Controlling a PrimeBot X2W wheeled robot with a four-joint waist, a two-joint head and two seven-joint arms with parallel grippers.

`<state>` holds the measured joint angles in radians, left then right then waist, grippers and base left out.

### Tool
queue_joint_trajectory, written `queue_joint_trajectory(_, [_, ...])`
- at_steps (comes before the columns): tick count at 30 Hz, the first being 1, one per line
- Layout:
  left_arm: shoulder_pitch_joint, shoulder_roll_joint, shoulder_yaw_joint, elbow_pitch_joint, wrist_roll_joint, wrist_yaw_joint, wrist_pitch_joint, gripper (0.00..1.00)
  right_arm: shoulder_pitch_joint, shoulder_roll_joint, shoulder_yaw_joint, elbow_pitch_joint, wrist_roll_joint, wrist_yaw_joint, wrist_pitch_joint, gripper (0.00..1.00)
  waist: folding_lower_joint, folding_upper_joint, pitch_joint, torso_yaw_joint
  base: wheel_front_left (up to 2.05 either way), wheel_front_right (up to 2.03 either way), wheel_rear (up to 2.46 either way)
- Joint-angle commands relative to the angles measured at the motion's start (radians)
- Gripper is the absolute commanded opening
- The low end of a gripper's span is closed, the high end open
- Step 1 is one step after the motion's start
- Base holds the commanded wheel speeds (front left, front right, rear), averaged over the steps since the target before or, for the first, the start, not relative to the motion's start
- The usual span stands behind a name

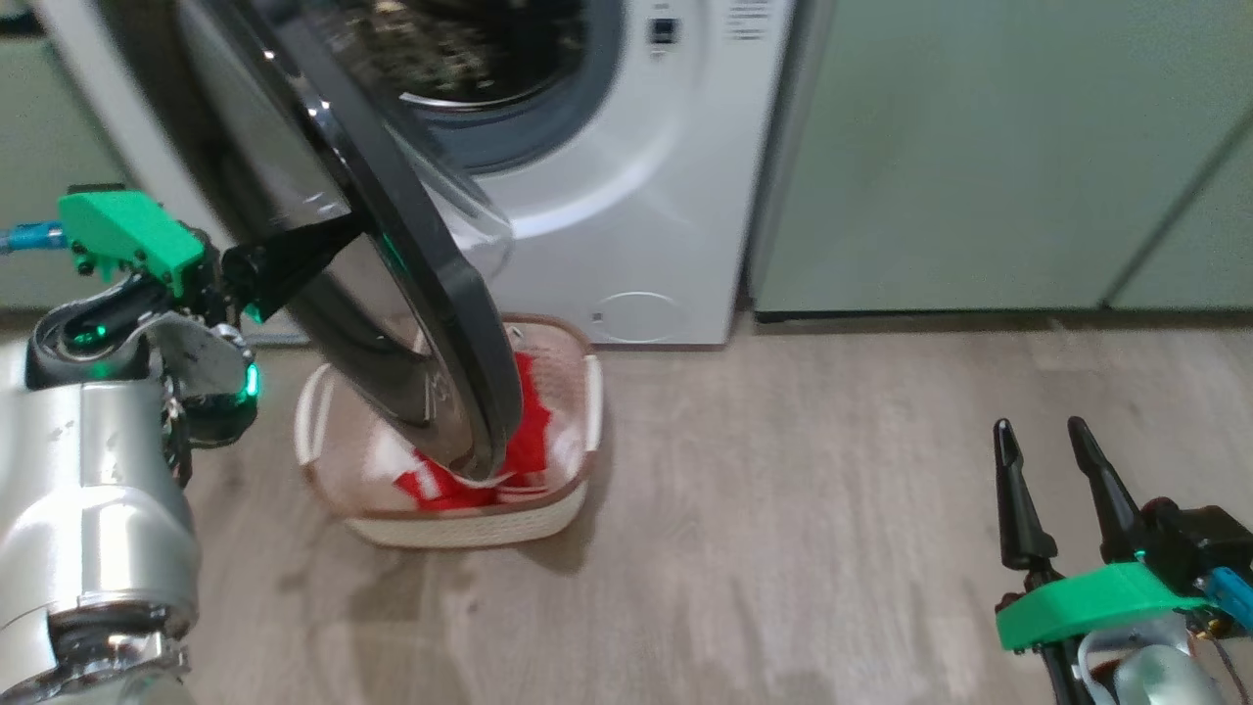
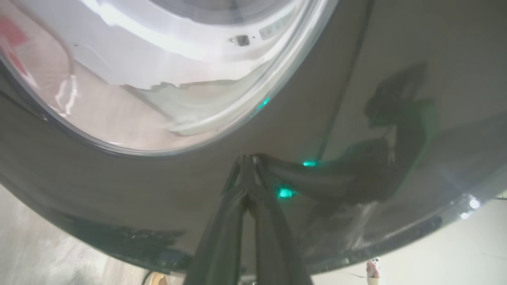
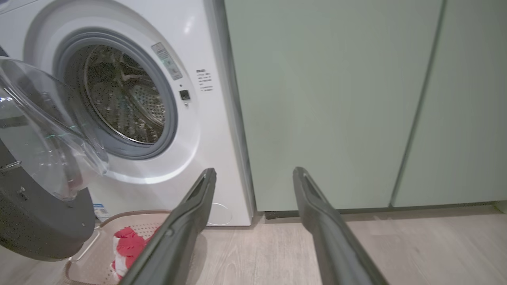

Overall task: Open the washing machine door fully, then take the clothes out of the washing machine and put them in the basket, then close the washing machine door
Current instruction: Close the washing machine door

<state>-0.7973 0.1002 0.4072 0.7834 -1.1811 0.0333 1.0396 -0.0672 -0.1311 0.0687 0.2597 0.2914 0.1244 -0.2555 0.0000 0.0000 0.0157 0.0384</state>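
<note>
My left end effector (image 2: 247,160) is clenched, its tips against the black rim of the washing machine door (image 1: 431,294), which hangs partly open over the basket (image 1: 470,529) holding the red clothes (image 1: 524,431). My right end effector (image 1: 1040,426) is released, well to the right above the wood-look floor (image 1: 783,548). Pale green cabinets (image 1: 979,147) stand right of the washing machine (image 1: 636,196); its label print is unreadable.

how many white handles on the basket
2. One white handle on the basket's left side, the other on its right side. The washing machine door covers part of the basket, so more could be hidden.
</note>
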Motion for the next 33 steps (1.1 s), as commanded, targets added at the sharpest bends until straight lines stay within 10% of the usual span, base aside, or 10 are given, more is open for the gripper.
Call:
queue_joint_trajectory(1, [-0.021, 0.034, 0.027, -0.038, -0.007, 0.002, -0.013, 0.00, -0.027, -0.019, 0.022, -0.027, -0.001, 0.006, -0.006, 1.00, 0.0000, 0.0000, -0.001, -0.094, 0.00, 0.00, 0.00])
queue_joint_trajectory(11, [-0.034, 0.052, 0.082, 0.039, -0.010, -0.041, -0.154, 0.00, -0.011, -0.035, 0.014, -0.028, 0.004, 0.006, -0.006, 1.00, 0.0000, 0.0000, -0.013, -0.240, 0.00, 0.00, 0.00])
queue_joint_trajectory(22, [-0.052, 0.054, 0.095, 0.128, -0.017, -0.111, -0.223, 0.00, -0.001, -0.034, 0.001, -0.039, 0.003, 0.006, -0.006, 1.00, 0.0000, 0.0000, -0.029, -0.187, 0.00, 0.00, 0.00])
queue_joint_trajectory(23, [-0.047, 0.058, 0.097, 0.131, -0.015, -0.116, -0.235, 0.20, -0.001, -0.033, -0.001, -0.040, 0.003, 0.006, -0.006, 1.00, 0.0000, 0.0000, -0.031, -0.175, 0.00, 0.00, 0.00])
queue_joint_trajectory(25, [-0.035, 0.063, 0.103, 0.136, -0.016, -0.129, -0.252, 0.90, 0.000, -0.032, -0.004, -0.042, 0.003, 0.006, -0.006, 1.00, 0.0000, 0.0000, -0.035, -0.151, 0.00, 0.00, 0.00])
queue_joint_trajectory(26, [-0.025, 0.066, 0.107, 0.132, -0.017, -0.136, -0.267, 1.00, 0.000, -0.031, -0.004, -0.043, 0.003, 0.006, -0.006, 1.00, 0.0000, 0.0000, -0.037, -0.140, 0.00, 0.00, 0.00])
queue_joint_trajectory(33, [0.100, 0.081, 0.045, 0.037, 0.052, -0.163, -0.353, 1.00, 0.004, -0.025, -0.016, -0.046, 0.005, 0.006, -0.006, 1.00, 0.0000, 0.0000, -0.045, -0.070, 0.00, 0.00, 0.00])
